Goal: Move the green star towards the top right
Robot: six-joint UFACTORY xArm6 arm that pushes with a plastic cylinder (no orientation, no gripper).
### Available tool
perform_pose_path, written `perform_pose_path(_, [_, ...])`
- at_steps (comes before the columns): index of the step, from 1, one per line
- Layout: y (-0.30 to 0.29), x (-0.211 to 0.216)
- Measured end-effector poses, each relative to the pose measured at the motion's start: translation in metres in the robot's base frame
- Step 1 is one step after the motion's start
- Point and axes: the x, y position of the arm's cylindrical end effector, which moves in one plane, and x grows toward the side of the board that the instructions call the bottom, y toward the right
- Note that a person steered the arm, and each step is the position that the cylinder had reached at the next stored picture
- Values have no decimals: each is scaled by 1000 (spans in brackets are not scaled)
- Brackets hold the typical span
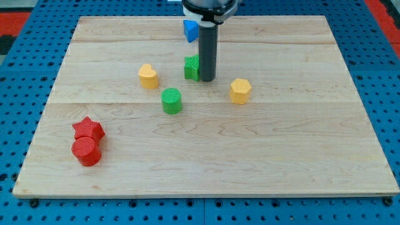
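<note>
Pressing against the right side of the green star (192,67), my tip (207,79) has no jaws to open or close. The star sits near the counter (300,150) top edge's middle; pushing it top-right likely needs my tip repositioned to its lower left. Blue block (190,30) lies just beyond.

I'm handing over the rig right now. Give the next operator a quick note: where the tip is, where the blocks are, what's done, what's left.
Tip: down on the board, against the right side of the green star, partly hiding it.
Green star: upper middle, below the blue block.
Others: yellow heart at left, green cylinder below, yellow hexagon at right, red star and red cylinder lower left.
Done: star not yet at the top right.
Left: get round to its lower left, push up-right.
</note>
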Motion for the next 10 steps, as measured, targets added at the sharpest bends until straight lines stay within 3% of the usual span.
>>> perform_pose_path(1, [-43,-6])
perform_pose_path(3, [-41,-86])
perform_pose_path(4, [-86,-92])
perform_pose_path(5, [-69,-107])
perform_pose_path(7, [66,-115])
perform_pose_path(8, [60,-74])
perform_pose_path(9, [94,-76])
perform_pose_path(10, [108,-109])
